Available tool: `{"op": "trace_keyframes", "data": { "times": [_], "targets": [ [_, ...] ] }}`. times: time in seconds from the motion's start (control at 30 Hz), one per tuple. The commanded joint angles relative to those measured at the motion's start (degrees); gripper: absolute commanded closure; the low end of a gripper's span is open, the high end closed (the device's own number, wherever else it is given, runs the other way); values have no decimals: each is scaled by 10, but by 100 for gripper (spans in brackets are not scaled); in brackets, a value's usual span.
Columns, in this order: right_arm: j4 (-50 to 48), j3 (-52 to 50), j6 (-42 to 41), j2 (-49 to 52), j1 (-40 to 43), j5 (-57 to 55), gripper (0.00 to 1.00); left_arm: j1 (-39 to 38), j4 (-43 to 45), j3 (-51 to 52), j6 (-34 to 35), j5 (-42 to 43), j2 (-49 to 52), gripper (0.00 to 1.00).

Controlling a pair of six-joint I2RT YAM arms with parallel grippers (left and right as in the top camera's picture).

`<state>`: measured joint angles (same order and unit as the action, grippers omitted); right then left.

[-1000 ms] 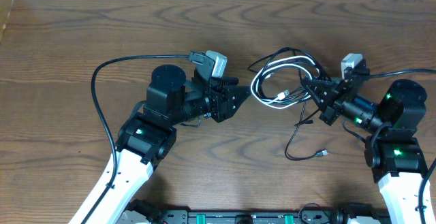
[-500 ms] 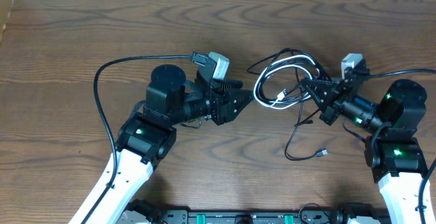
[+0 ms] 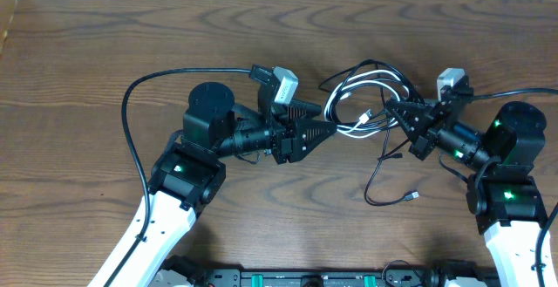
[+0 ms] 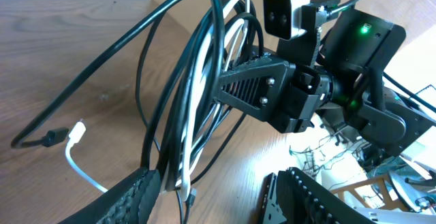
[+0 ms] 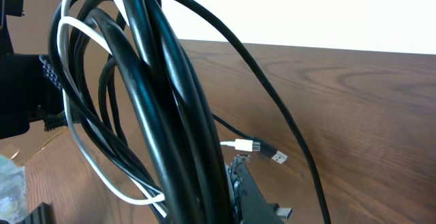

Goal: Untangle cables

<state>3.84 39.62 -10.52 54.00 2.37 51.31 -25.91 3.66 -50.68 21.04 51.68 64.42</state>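
I've got the right pincer [image 3: 394, 111] clamped on the black-and-white cable bundle [image 3: 364, 78], loops lifted off the surface [image 3: 105, 43], so the left pincer [image 3: 324, 119], fingers apart just beside them, can take a strand.

Too small from overhead to sort out where the thin black cords [image 3: 367, 64] pass over or under the thin white cord [image 3: 347, 132] inside the knot. Cannot tell there whether the left gripper [image 3: 330, 130] touches the bundle.

In the right wrist view, hidden behind the cords all but one dark finger [image 5: 249, 194] of the right gripper [image 3: 395, 112], itself cut off at the bottom edge.

In the left wrist view, ribbed black fingertips [image 4: 146, 195] cut by the bottom edge, loops cut by the top edge. Washed out and unreadable: bright clutter of wires [image 4: 320, 152].
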Motion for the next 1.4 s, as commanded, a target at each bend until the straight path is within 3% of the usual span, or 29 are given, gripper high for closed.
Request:
{"op": "trace_keyframes", "data": {
  "times": [0.0, 0.23, 0.4, 0.7, 1.0, 1.07, 1.33, 1.37],
  "targets": [
    [-2, 9, -8, 0, -6, 0, 99, 1, 3, 1, 1, 17, 0, 39],
    [-2, 9, -8, 0, -6, 0, 99, 1, 3, 1, 1, 17, 0, 39],
    [-2, 9, -8, 0, -6, 0, 99, 1, 1, 1, 1, 9, 0, 32],
    [-2, 9, -9, 0, -6, 0, 99, 1, -6, 1, 1, -13, 17, 37],
    [-2, 9, -9, 0, -6, 0, 99, -18, 4, 1, 0, -14, 26, 58],
    [-2, 9, -9, 0, -6, 0, 99, -18, 5, 1, 0, -19, 26, 58],
    [-2, 9, -9, 0, -6, 0, 99, -18, 5, 1, 0, -29, 35, 92],
    [-2, 9, -9, 0, -6, 0, 99, -18, 5, 1, 1, -29, 37, 92]
  ]
}}
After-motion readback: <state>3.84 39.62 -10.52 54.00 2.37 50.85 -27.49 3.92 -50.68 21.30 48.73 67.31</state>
